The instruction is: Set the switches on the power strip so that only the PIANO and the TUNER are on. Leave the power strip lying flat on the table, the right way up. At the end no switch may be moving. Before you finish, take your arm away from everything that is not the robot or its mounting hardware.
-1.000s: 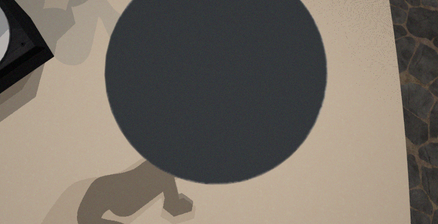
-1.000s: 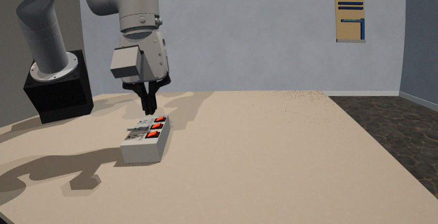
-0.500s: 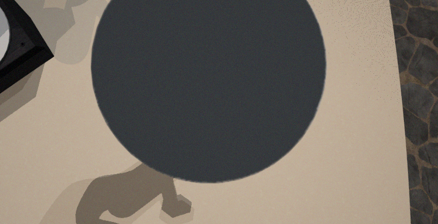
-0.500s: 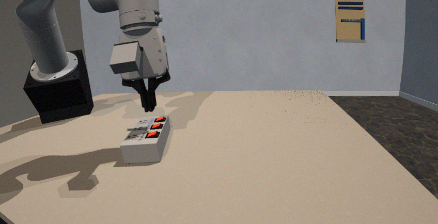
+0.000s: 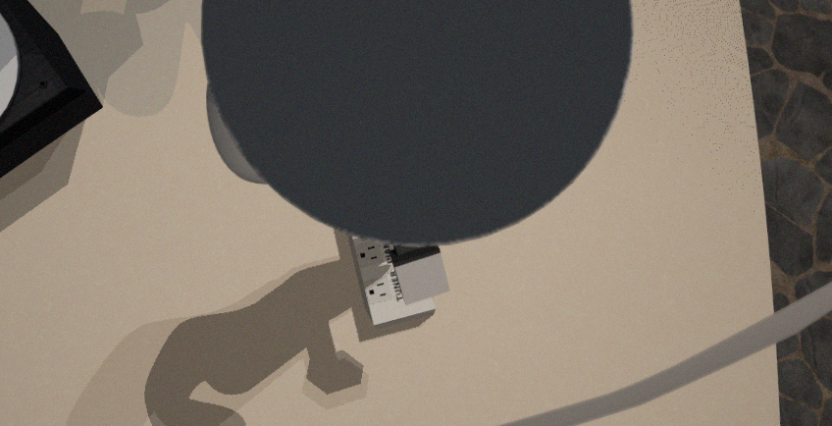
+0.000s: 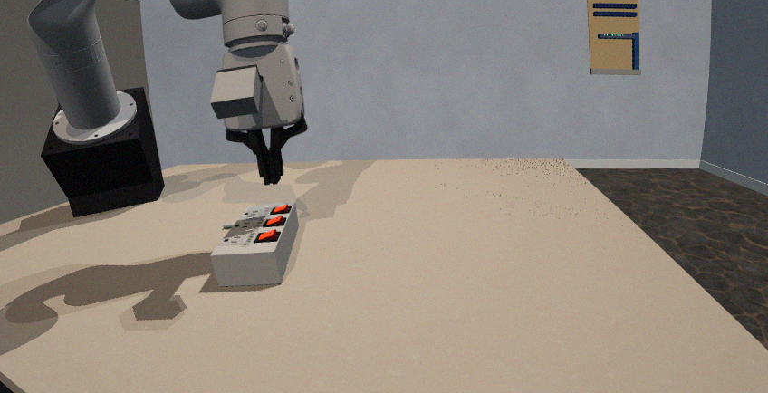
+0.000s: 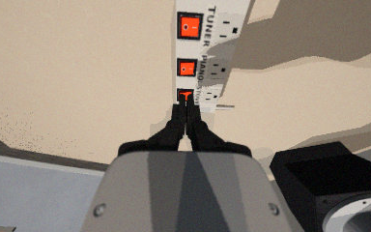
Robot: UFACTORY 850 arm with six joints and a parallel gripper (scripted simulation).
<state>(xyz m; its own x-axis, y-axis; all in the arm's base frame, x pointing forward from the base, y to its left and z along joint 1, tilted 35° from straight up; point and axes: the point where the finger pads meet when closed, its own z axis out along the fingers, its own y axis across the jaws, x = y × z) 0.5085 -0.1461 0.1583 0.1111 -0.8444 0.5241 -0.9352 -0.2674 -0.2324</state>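
Note:
The white power strip (image 5: 396,313) (image 6: 246,269) (image 7: 182,48) lies flat, right way up. Its orange TUNER switch (image 6: 267,235) (image 7: 189,27) is nearest the exterior camera, and the PIANO switch (image 6: 275,221) (image 7: 186,68) is in the middle. The third switch (image 6: 281,208) (image 7: 185,92) is at the far end; its label is too blurred to read surely. In the exterior view all three rockers look tilted alike, outer "O" end raised, label side down. My gripper (image 6: 272,181) (image 7: 185,102) is shut and empty, above the strip's far end. Its fingertips partly hide the third switch in the wrist view.
The black robot base (image 5: 55,66) (image 6: 102,176) (image 7: 334,169) stands on the table (image 5: 671,217) (image 6: 431,292) (image 7: 100,72) beyond the strip. A short grey peg (image 6: 228,225) (image 7: 225,107) sticks out of the strip's socket side. The arm hides much of the strip in the top view.

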